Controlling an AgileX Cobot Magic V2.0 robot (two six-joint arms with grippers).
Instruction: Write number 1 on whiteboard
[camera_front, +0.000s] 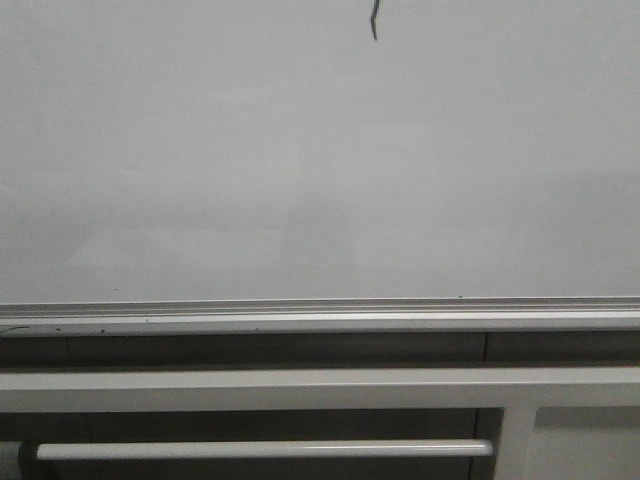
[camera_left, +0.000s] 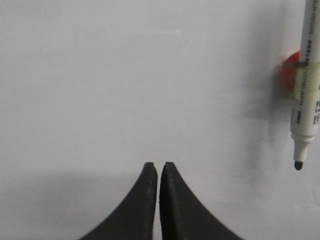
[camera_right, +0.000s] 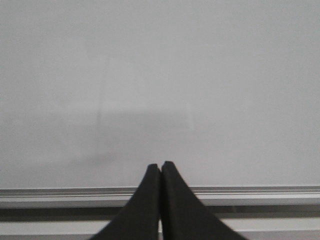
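The whiteboard (camera_front: 300, 160) is pale grey-white and fills most of the front view, edged below by a silver rail. The number 1 (camera_front: 374, 20) is a short dark stroke with a kink at the board's top edge of the front view. Neither gripper shows in the front view. My left gripper (camera_left: 157, 165) is shut and empty, facing the whiteboard (camera_left: 125, 75). A white marker (camera_left: 307, 85) with a dark tip hangs uncapped on the board, held at a red magnet (camera_left: 288, 76), apart from the left gripper. My right gripper (camera_right: 160, 165) is shut and empty, facing the whiteboard (camera_right: 160, 75) just above its rail.
The silver rail (camera_front: 320, 308) runs along the board's lower edge and also shows in the right wrist view (camera_right: 260, 192). Below it are a white horizontal bar (camera_front: 260, 449) and white frame panels (camera_front: 300, 388).
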